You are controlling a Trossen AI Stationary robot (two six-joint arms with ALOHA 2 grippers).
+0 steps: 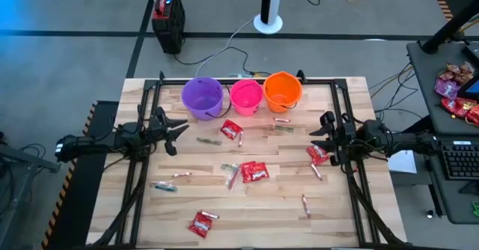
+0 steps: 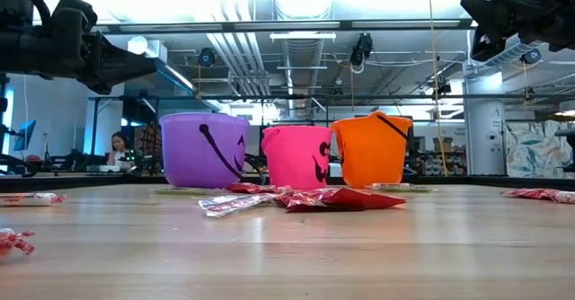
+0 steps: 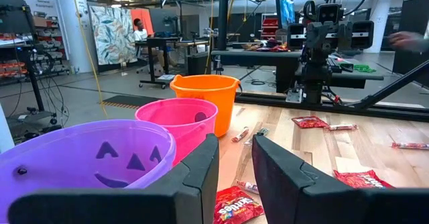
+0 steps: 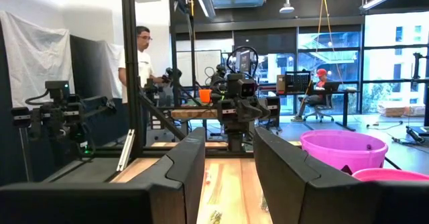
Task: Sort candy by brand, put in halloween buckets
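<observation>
One word reads clearly: "Skittles", in white letters on the red squarish candy packet (image 3: 236,206) lying at the bottom centre of the left wrist view.

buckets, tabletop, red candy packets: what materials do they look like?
Purple bucket, pink bucket, orange bucket: likely thin molded plastic, smooth, slightly translucent; light glows through the walls in the low view.
Table: pale wood planks, matte to satin; grain and board seams show.
Red packets: probably glossy plastic or foil film, crinkled, with highlights.
</observation>
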